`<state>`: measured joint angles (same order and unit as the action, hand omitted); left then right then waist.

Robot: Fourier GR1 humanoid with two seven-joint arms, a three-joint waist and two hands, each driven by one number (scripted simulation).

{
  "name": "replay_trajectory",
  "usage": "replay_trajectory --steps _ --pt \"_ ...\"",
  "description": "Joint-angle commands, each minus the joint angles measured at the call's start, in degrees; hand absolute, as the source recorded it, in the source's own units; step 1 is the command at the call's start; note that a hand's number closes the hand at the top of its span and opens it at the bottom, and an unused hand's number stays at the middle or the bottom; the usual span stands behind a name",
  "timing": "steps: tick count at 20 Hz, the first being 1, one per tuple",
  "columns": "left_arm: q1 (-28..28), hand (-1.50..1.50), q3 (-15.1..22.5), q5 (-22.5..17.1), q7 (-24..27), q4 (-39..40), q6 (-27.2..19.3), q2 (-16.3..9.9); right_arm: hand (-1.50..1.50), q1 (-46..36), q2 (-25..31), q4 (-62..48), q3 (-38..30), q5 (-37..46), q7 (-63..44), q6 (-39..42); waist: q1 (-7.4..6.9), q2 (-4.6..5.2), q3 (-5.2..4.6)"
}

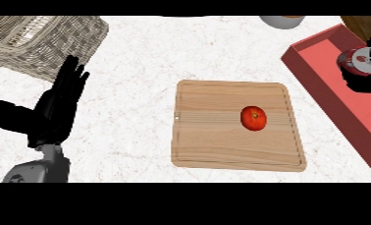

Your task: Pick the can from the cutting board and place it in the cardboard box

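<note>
The can [358,60], silver-topped with a red side, is at the far right edge of the head view, over the inside of a red open box [319,74]. Black parts of my right hand [357,82] wrap below and beside the can; the rest of that hand is cut off by the edge. The wooden cutting board [217,145] lies in the middle of the counter and carries only a red tomato [253,118]. My left hand [59,103] rests open at the left, fingers up, far from the board.
A wicker basket [43,42] stands at the back left, just behind my left hand. A grey round vessel [281,21] shows at the back edge, and a brown object [358,25] sits at the back right corner. White speckled counter lies between basket and board.
</note>
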<state>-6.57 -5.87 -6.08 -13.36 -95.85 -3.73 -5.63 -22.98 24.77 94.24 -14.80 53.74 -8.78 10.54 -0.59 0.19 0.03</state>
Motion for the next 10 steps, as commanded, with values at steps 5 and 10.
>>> replay_trajectory --steps 5,10 --pt "-0.3 0.0 1.1 0.0 1.0 0.1 0.2 1.1 1.5 -1.2 8.3 -19.8 5.6 10.0 2.4 5.4 -1.43 0.46 -0.04" --pt "2.8 0.0 0.5 0.1 3.5 0.1 1.2 0.6 -1.5 -6.9 8.7 -36.7 1.2 5.3 11.0 1.9 -0.73 0.15 0.02"
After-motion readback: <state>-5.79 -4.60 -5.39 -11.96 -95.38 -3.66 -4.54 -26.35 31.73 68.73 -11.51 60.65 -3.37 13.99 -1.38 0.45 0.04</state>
